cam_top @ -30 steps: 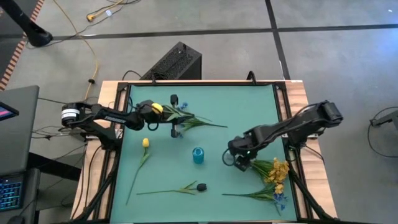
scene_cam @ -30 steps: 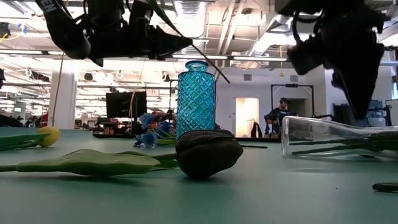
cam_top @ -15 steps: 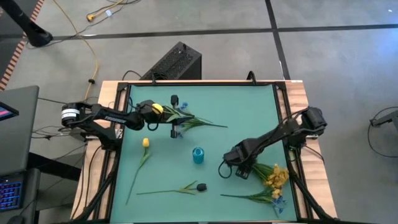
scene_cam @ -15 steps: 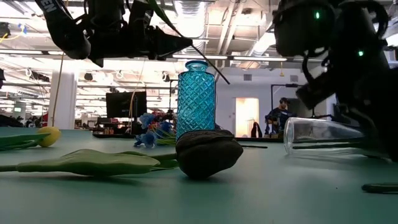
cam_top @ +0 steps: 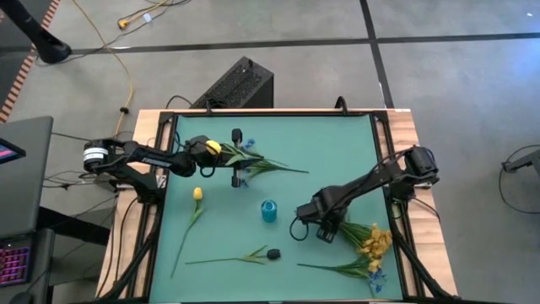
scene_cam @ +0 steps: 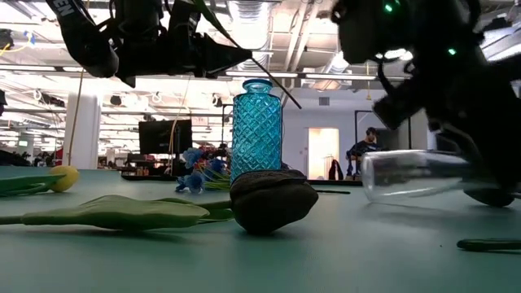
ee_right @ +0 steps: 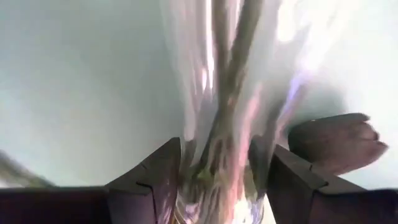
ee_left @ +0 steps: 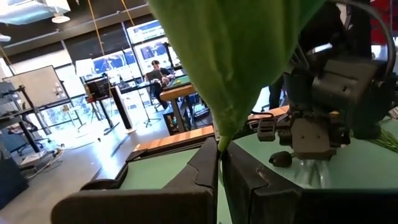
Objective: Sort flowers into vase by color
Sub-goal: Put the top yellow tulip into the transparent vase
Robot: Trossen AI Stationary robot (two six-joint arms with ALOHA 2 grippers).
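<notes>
Flowers [cam_top: 371, 241] (in glass) beside right pincer [cam_top: 325, 230].

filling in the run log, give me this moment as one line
left gripper: shut on green stem, raised at back left | right gripper: around clear vase lying on its side, yellow flowers inside | blue vase: upright, centre

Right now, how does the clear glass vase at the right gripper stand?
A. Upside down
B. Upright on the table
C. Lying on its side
C: the low view shows the clear glass vase lying sideways on the table, with the right gripper at it.
</notes>
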